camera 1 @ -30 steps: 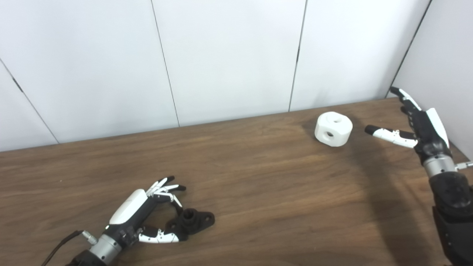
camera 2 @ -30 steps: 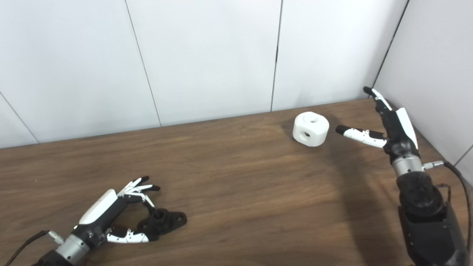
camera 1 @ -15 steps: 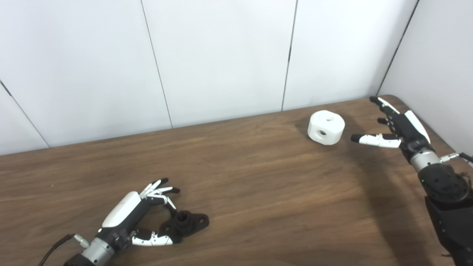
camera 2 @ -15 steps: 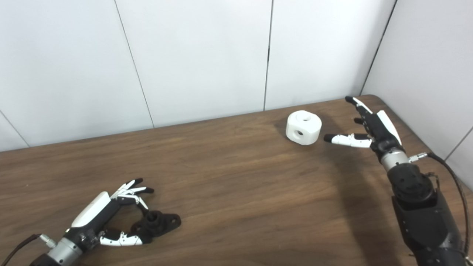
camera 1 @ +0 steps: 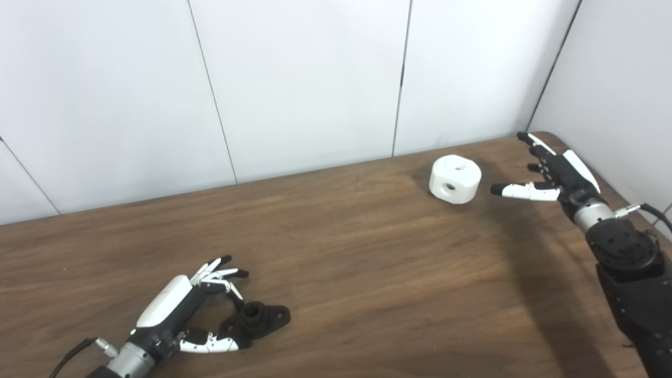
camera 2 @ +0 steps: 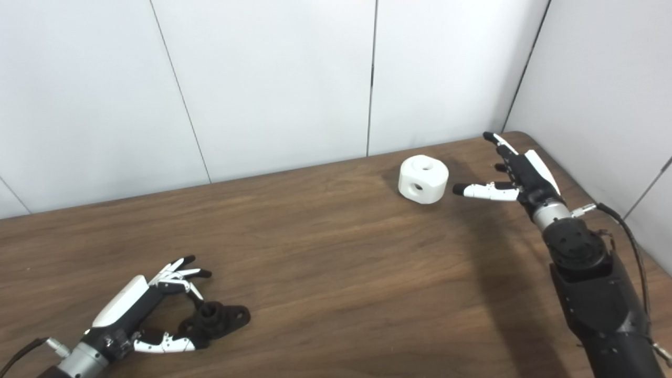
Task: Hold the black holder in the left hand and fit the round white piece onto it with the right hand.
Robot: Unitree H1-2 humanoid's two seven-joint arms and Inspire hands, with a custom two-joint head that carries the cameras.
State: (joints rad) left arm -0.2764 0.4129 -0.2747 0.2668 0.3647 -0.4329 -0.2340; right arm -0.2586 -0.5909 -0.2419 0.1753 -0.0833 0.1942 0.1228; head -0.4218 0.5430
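The black holder (camera 1: 257, 320) lies flat on the wooden table (camera 1: 367, 273) near the front left. My left hand (camera 1: 184, 310) is part shut on it, thumb under its near edge and fingers spread above its left side, the index finger closed on it. The round white piece (camera 1: 454, 178), with holes in its top and side, stands at the back right. My right hand (camera 1: 551, 173) is open just right of it, thumb pointing at it with a small gap, fingers stretched toward the wall. Both also show in the right eye view: holder (camera 2: 215, 318), white piece (camera 2: 423, 178).
White wall panels (camera 1: 294, 84) close the back of the table, and a side wall (camera 1: 619, 79) stands close to my right hand. A cable (camera 2: 625, 231) hangs from my right wrist.
The camera has shifted right. My right hand has lowered and come closer to the white piece. My left hand stays part shut on the holder.
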